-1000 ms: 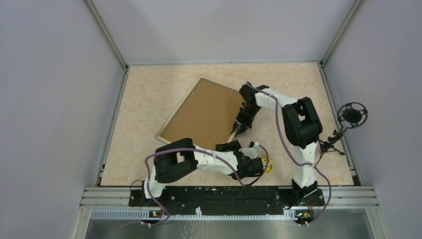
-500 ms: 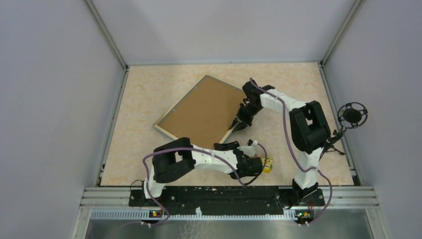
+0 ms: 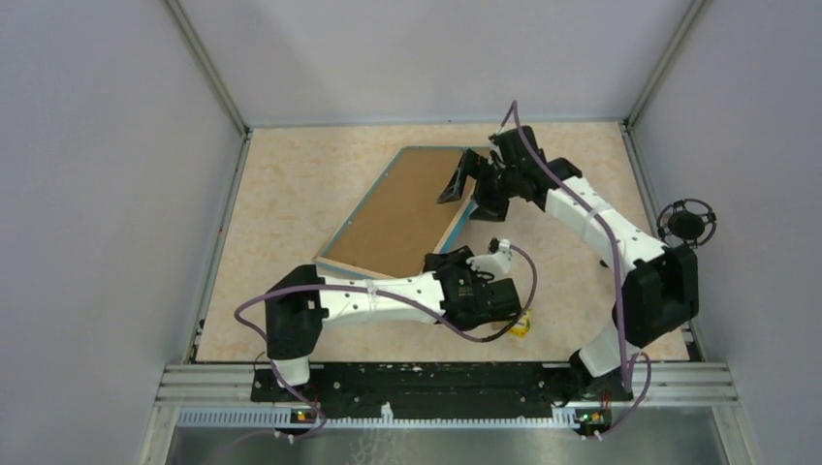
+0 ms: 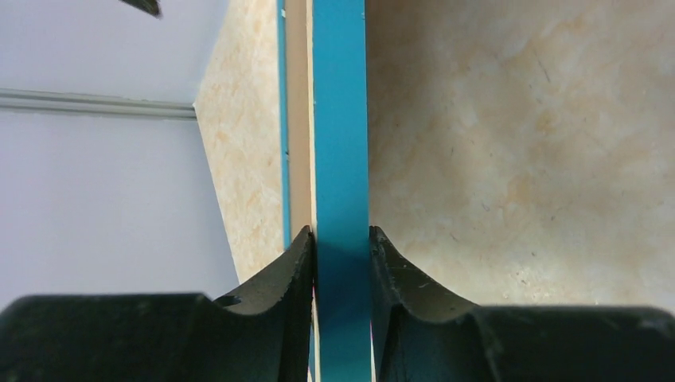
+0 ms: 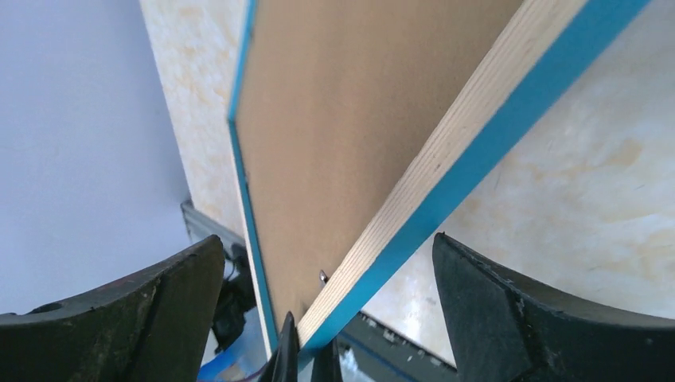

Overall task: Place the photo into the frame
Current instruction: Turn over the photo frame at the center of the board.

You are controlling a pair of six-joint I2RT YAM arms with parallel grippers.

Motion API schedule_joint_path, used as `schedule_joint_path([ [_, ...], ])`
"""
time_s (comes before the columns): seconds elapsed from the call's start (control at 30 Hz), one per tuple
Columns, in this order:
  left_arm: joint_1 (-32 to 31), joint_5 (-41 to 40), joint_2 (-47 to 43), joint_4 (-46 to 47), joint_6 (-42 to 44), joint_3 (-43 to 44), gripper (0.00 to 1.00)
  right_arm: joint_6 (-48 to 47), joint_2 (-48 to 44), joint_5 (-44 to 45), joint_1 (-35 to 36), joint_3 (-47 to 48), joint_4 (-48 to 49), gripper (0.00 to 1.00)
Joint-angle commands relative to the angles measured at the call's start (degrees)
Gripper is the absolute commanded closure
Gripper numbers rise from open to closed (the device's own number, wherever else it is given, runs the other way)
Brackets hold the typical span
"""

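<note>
The frame (image 3: 341, 263) sits in the middle of the table (image 3: 281, 184), turned at a slant, with its back facing up. The brown backing board (image 3: 402, 208) fills that back. A blue edge runs along the left and near sides, and pale wood shows along the right side. It looks tipped up off the table rather than lying flat, but I cannot tell which edge rests on the surface.

The left gripper (image 3: 448, 263) reaches in from the near side and is closed on the near right corner of the frame. In the left wrist view, the gripper (image 4: 341, 259) has both fingers (image 4: 290, 278) pressed against the blue edge (image 4: 340, 119), one on each face.

The right gripper (image 3: 472, 189) is partway along the right side of the frame. In the right wrist view, this gripper (image 5: 326, 247) is spread wide. The wood and blue edge (image 5: 446, 167) runs through the gap, clear of both fingers (image 5: 167, 302).

A small yellow object (image 3: 521, 325) lies on the table just beside the left wrist. A black round device on a stand (image 3: 686, 225) sits at the right edge, well apart from the frame.
</note>
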Motion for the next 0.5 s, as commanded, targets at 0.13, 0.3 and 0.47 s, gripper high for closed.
schedule_joint_path([
  [0.13, 1.25, 0.48, -8.43, 3.78, 8.84, 11.84, 1.00, -11.06, -22.55, 25.76, -0.84, 8.84, -0.30, 0.01],
  [0.3, 3.02, 6.93, -15.89, 13.72, 15.89, 13.11, 1.00, -13.77, -31.93, 24.09, -0.95, 8.31, 8.35, 0.01],
  [0.47, 10.55, 21.30, -21.41, 12.95, 12.62, 16.70, 1.00, -14.38, -33.88, 27.13, -1.00, 9.44, 7.19, 0.01],
])
